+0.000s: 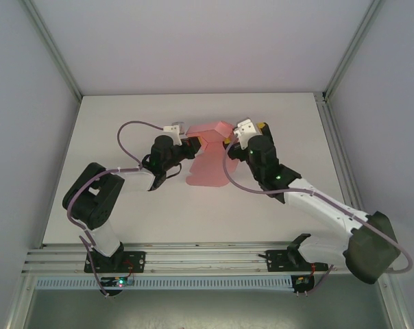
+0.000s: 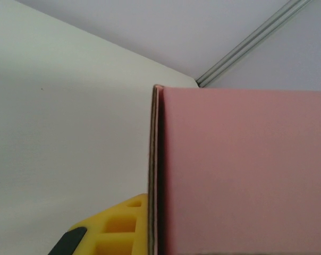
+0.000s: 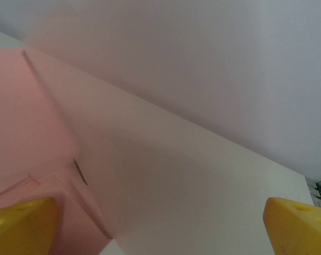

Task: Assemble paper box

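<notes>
**Top external view: pink card pinched at its left edge, right jaws wide apart**

From above, the left arm reaches up and inward over the white table. The left gripper meets the left edge of the paper box. The box sits near the middle of the table, toward the far side, between the two grippers. It is a half-folded pale-pink sheet: its far part stands raised off the surface, and its near flap lies flat on the table. Just right of it, the right gripper sits at the raised part's right edge. The right arm runs back toward the near right corner.

In the left wrist view, a doubled edge of the pink card runs upright through the middle, with a broad pink panel to its right. One yellow finger lies tight against that edge from the left; the other is hidden behind the panel. The jaws are closed together, clamped on the card's edge.

In the right wrist view, a yellow fingertip at lower left and another fingertip at lower right stand wide apart, with nothing gripped between them. The lower-left one overlaps folded pink card; the lower-right one hangs over bare table.
</notes>
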Robot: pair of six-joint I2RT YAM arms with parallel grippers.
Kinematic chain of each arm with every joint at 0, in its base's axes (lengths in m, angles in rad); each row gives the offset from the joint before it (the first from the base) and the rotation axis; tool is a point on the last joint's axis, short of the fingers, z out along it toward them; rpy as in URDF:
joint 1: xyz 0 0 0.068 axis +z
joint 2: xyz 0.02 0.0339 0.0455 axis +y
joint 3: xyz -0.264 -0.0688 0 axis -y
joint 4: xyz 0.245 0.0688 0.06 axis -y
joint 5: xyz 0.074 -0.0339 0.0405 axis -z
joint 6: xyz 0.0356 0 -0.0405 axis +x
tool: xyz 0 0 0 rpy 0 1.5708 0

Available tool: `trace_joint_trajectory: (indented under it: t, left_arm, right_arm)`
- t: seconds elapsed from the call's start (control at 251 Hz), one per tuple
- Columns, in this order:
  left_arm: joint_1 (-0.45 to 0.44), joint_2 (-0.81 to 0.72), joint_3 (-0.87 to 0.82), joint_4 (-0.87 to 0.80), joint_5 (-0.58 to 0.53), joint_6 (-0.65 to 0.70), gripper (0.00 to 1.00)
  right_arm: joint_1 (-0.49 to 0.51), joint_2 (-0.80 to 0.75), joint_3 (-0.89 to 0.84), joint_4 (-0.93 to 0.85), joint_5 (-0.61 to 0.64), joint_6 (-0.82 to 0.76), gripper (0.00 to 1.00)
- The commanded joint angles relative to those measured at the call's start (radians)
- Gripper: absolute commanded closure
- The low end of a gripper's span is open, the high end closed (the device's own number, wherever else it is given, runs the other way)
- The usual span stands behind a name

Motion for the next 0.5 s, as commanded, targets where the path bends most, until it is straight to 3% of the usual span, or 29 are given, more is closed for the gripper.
trace_joint_trajectory:
  t: [0.0, 0.172, 0.271, 0.379, 0.495]
  left_arm:
    - [-0.012, -0.065, 0.012, -0.030, -0.057, 0.079, 1.00]
    - [0.015, -0.095, -0.025, -0.095, -0.059, 0.134, 1.00]
    - [0.020, -0.119, -0.047, -0.107, -0.006, 0.194, 1.00]
    - [0.021, -0.139, -0.060, -0.113, 0.052, 0.226, 1.00]
    - [0.021, -0.145, -0.056, -0.105, 0.091, 0.227, 1.00]
  right_arm:
    - [0.002, -0.135, 0.025, -0.126, -0.102, -0.003, 0.02]
    - [-0.019, -0.355, 0.061, -0.335, -0.281, 0.082, 0.02]
    - [-0.066, -0.441, 0.095, -0.421, -0.266, 0.152, 0.02]
    - [-0.220, -0.459, 0.152, -0.510, -0.239, 0.202, 0.03]
    - [-0.444, -0.371, 0.228, -0.591, -0.370, 0.248, 0.05]
